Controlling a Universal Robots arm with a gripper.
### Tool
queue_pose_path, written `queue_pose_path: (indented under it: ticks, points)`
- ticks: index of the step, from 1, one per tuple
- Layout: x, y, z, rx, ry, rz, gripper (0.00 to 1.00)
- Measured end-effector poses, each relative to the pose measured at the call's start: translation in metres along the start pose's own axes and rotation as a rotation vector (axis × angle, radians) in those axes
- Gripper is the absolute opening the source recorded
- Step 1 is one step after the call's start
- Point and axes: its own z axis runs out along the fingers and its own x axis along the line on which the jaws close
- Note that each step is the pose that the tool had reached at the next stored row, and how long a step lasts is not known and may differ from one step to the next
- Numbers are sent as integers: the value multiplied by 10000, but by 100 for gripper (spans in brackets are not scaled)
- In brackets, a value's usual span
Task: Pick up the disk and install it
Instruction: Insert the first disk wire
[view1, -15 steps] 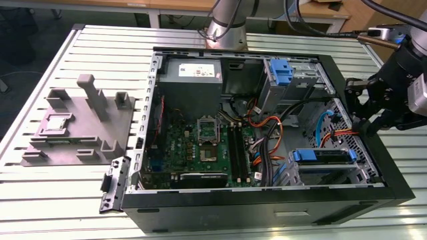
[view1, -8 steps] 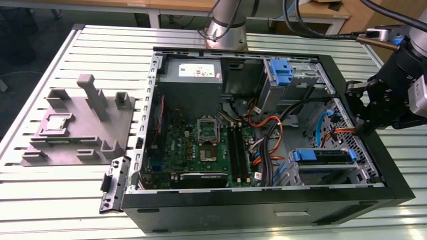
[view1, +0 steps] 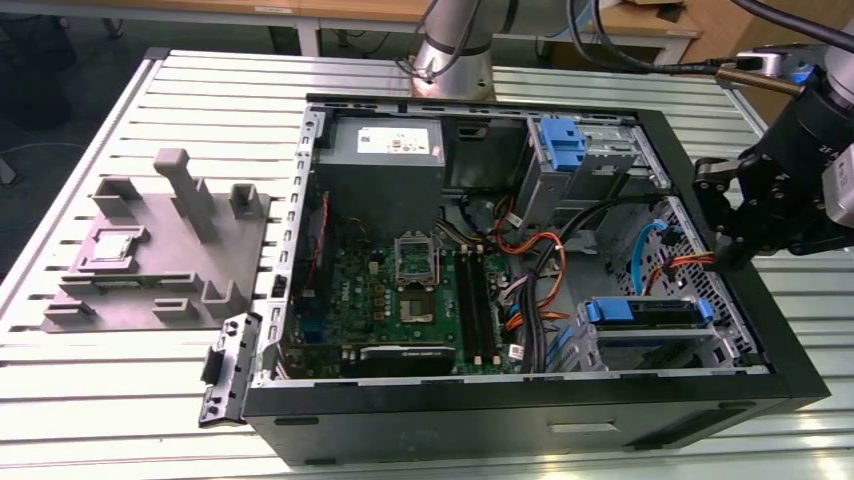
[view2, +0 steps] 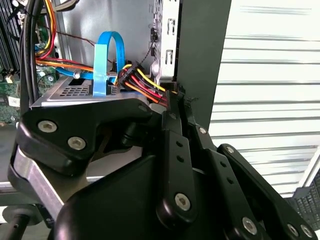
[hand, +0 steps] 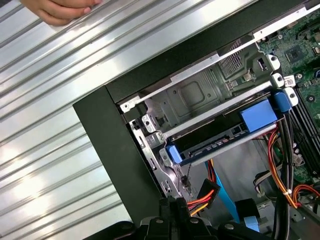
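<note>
First wrist view: the disk (hand: 220, 139), framed by its blue carrier, lies inside the drive bay (hand: 195, 95) of the open computer case (hand: 107, 150), so the pick-up looks done and the seating largely done; whether it is fully home or cabled I cannot tell; a black power plug (hand: 207, 192) with red and yellow wires sits between the fingertips of the gripper (hand: 172, 204), whose fingers are closed on it; in the exterior view the gripper hangs at the case wall on the exterior view's right, near the disk in the near corner; the power supply (view1: 398, 143) carries a white label, its print unreadable; a person's hand (hand: 62, 9) rests on the slatted table (hand: 50, 100).
</note>
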Motion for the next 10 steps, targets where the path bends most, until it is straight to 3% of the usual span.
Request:
queue_pose_path:
  ticks: [4,10]
  points:
    - [-6,4,-2,0,0,-10,17]
    - [-86,46,-12,0,0,-12,17]
